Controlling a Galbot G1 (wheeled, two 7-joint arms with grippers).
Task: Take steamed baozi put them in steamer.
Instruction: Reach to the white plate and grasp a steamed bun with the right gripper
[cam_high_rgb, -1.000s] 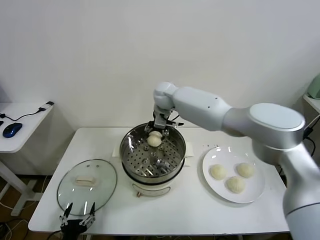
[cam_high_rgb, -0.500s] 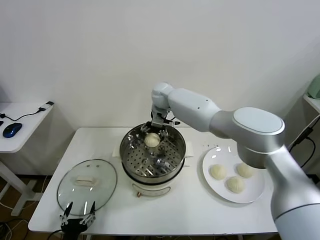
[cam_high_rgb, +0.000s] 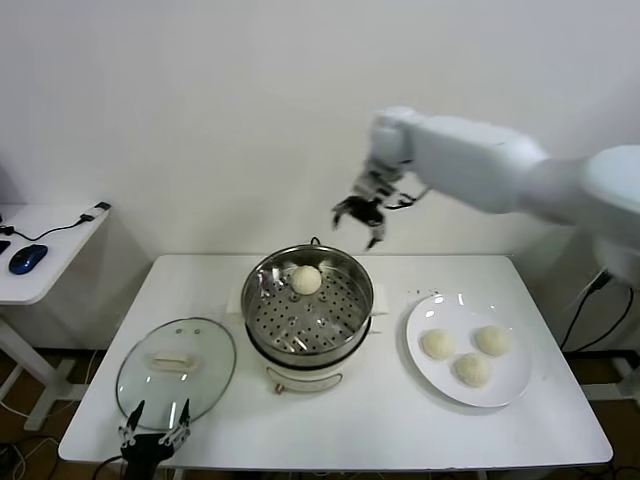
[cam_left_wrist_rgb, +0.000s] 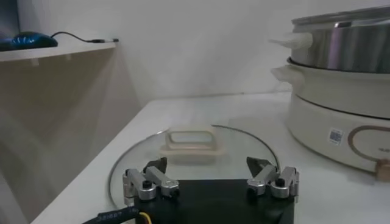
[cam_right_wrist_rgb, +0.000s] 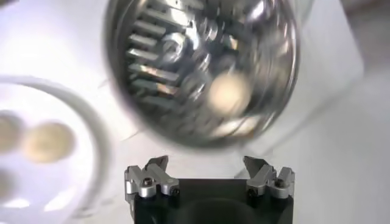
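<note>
The right gripper (cam_high_rgb: 362, 215) is seen raised above and behind the steamer (cam_high_rgb: 308, 305), with its fingers spread apart and nothing held between them. In the right wrist view the same gripper (cam_right_wrist_rgb: 209, 176) is shown with both fingertips wide apart and bare. Below this gripper and off toward the robot's left, one steamed baozi (cam_high_rgb: 306, 280) is found lying on the perforated tray, toward the far side of the steamer, free of any contact with the fingers. From the right wrist view that bun (cam_right_wrist_rgb: 228, 92) is seen as a pale round shape inside the shiny pot (cam_right_wrist_rgb: 201, 67).

Lower than the right gripper and off toward the robot's right, a white plate (cam_high_rgb: 467, 347) is set on the table (cam_high_rgb: 400, 420), well apart from the gripper. Three more buns are carried on it: one (cam_high_rgb: 436, 344) nearest the steamer, one (cam_high_rgb: 491, 340) beyond it, and one (cam_high_rgb: 472, 370) nearest the table's front edge.

The left gripper (cam_high_rgb: 155, 437) is parked low at the front edge of the table, its fingers spread and empty. Just ahead of it a round glass lid (cam_left_wrist_rgb: 195, 152) is laid flat on the table, and the steamer's cream-white base (cam_left_wrist_rgb: 341, 125) stands beyond it toward the robot's right.
</note>
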